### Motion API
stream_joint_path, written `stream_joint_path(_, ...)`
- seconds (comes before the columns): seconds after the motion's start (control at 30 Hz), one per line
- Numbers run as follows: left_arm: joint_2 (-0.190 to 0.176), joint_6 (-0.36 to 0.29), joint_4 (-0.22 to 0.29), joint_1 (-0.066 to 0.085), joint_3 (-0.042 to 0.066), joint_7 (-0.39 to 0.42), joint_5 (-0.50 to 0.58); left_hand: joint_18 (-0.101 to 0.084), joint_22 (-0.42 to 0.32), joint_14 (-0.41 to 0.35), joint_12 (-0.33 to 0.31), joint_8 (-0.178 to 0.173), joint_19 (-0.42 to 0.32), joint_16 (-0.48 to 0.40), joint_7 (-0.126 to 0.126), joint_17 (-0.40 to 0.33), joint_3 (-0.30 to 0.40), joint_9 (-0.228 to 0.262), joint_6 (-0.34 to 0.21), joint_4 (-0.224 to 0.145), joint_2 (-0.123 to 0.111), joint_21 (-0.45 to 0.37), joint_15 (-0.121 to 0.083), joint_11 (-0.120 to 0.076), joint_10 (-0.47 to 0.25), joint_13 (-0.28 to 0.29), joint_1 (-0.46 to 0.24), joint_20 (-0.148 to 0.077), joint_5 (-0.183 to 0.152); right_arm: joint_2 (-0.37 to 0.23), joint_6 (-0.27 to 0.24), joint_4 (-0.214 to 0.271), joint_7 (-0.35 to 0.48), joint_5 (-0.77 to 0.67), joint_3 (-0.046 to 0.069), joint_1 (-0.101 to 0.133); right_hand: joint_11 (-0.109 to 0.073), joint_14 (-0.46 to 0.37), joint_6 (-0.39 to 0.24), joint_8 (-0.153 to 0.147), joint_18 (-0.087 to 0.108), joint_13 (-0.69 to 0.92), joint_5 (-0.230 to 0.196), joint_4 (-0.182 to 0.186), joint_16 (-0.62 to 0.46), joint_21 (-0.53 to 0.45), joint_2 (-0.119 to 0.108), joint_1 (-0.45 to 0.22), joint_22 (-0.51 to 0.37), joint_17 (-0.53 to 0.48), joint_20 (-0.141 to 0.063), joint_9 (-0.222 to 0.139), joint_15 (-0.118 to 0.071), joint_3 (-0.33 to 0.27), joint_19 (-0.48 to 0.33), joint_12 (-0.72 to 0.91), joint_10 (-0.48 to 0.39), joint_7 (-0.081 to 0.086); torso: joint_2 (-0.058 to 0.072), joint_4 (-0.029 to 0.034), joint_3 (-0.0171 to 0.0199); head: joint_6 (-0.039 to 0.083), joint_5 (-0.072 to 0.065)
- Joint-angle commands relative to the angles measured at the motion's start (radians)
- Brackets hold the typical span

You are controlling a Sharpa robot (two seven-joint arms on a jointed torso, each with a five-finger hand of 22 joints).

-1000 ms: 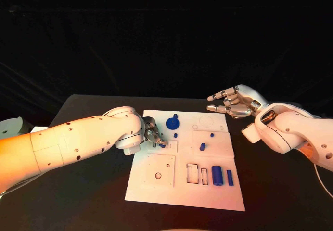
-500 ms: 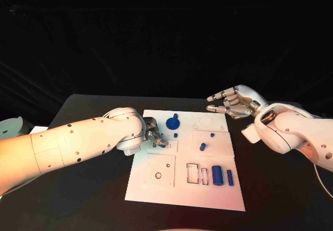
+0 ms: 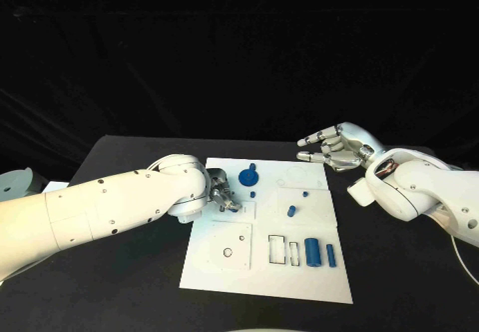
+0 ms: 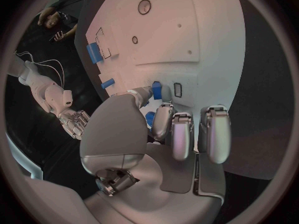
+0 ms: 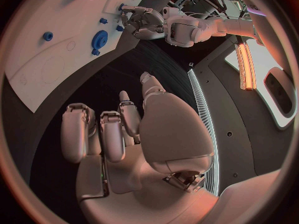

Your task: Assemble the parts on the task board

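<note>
the left hand [image 3: 221, 196] hung over the board's [image 3: 264, 287] left edge, fingers curled round a small blue part [image 4: 150, 118], a second part [image 4: 157, 90] on the board just beyond its fingertips. the right hand [image 3: 334, 147] hovered off the far right corner, fingers apart, empty, well away.

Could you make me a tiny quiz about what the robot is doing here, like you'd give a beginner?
1. True or false: the right hand holds a blue part.
2. Which hand is over the task board? A) left hand B) right hand C) both
3. Fill in: the blue gear lies on the board's ____ end, away from the robot.

Key: 1. False, it hovers off the board with its fingers apart and nothing in them. 2. A, with a small blue part at its fingertips. 3. far.
</note>
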Motion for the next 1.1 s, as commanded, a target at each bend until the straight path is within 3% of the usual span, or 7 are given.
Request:
stream_joint_path(0.03,0.006,0.09,-0.009,-0.005,-0.005,-0.049,-0.014,-0.013,0.184,0.105,0.005,0.007,0.073,0.003,-0.011,0.263,0.149,0.002,0.014,-0.147,-0.001,-0.003,0.002,-0.003,0.007,0.0,-0.023,0.001,0.0,0.001,0.015,0.0,0.004,-0.002,0.0,-0.001,-0.002,0.08,0.006,-0.001,0.009,0.004,0.003,-0.002,-0.004,-0.007,0.005,-0.004,-0.001,0.159,-0.005,0.001,-0.004,-0.007,-0.004,-0.002,-0.001,-0.002,0.0,0.0004,0.0004,-0.001,0.0)
stream_joint_path(0.2,0.018,0.109,-0.025,-0.005,-0.005,-0.051,-0.004,-0.013,0.184,0.105,0.005,0.006,0.073,0.003,-0.014,0.263,0.127,0.003,0.023,-0.129,0.001,-0.003,0.001,-0.005,0.008,0.001,-0.067,0.001,-0.003,0.001,0.012,0.001,0.005,-0.002,0.0,-0.001,-0.002,0.08,0.006,-0.001,0.009,0.004,0.003,-0.002,-0.004,-0.007,0.005,-0.004,-0.001,0.159,-0.005,0.001,-0.004,-0.007,-0.004,-0.002,-0.001,-0.002,0.001,-0.0004,0.0007,0.0,0.0)
stream_joint_path(0.37,0.029,0.121,-0.041,-0.005,-0.006,-0.052,0.008,-0.014,0.19,0.105,0.009,0.001,0.075,0.003,-0.017,0.263,0.085,0.003,0.037,-0.08,0.019,-0.001,-0.001,-0.006,0.011,0.005,-0.146,-0.001,-0.004,0.001,0.012,0.002,0.005,-0.002,0.0,-0.001,-0.002,0.08,0.006,-0.001,0.009,0.004,0.003,-0.002,-0.004,-0.007,0.005,-0.004,-0.001,0.159,-0.005,0.001,-0.004,-0.007,-0.004,-0.002,-0.001,-0.002,0.001,-0.002,0.0008,-0.001,0.0)
stream_joint_path(0.6,0.035,0.123,-0.052,-0.005,-0.006,-0.053,0.011,-0.016,0.198,0.105,0.019,-0.002,0.079,0.003,-0.021,0.263,0.054,0.002,0.048,-0.057,0.028,0.004,-0.004,-0.01,0.016,0.016,-0.192,-0.004,-0.003,0.0,0.011,0.002,0.005,-0.002,0.0,-0.001,-0.002,0.08,0.007,0.0,0.01,0.003,0.007,-0.002,-0.005,-0.007,0.007,-0.003,-0.002,0.158,-0.005,0.001,-0.004,-0.006,-0.004,-0.003,-0.002,-0.002,0.001,-0.0009,0.0011,0.0,-0.001)
stream_joint_path(0.93,0.041,0.134,-0.059,-0.005,-0.006,-0.053,0.011,-0.018,0.207,0.105,0.033,-0.002,0.083,0.003,-0.026,0.263,0.009,0.004,0.063,-0.047,0.015,0.009,-0.007,-0.014,0.026,0.032,-0.225,-0.007,-0.004,0.001,0.01,0.001,0.007,-0.004,0.0,-0.002,-0.002,0.08,0.007,0.0,0.01,0.003,0.007,-0.002,-0.005,-0.008,0.007,-0.003,-0.002,0.158,-0.005,0.001,-0.004,-0.006,-0.004,-0.003,-0.002,-0.002,0.0,-0.0004,0.0024,0.001,-0.001)
stream_joint_path(1.1,0.043,0.14,-0.06,-0.005,-0.006,-0.054,0.011,-0.019,0.213,0.105,0.043,-0.003,0.086,0.003,-0.028,0.263,-0.033,0.005,0.074,-0.036,0.004,0.012,-0.008,-0.015,0.033,0.042,-0.249,-0.008,-0.006,0.0,0.009,0.001,0.007,-0.004,0.0,-0.003,-0.002,0.08,0.007,0.0,0.01,0.003,0.007,-0.002,-0.005,-0.008,0.007,-0.003,-0.002,0.158,-0.005,0.001,-0.004,-0.006,-0.004,-0.003,-0.002,-0.002,0.0,-0.0009,0.0011,0.0,-0.002)
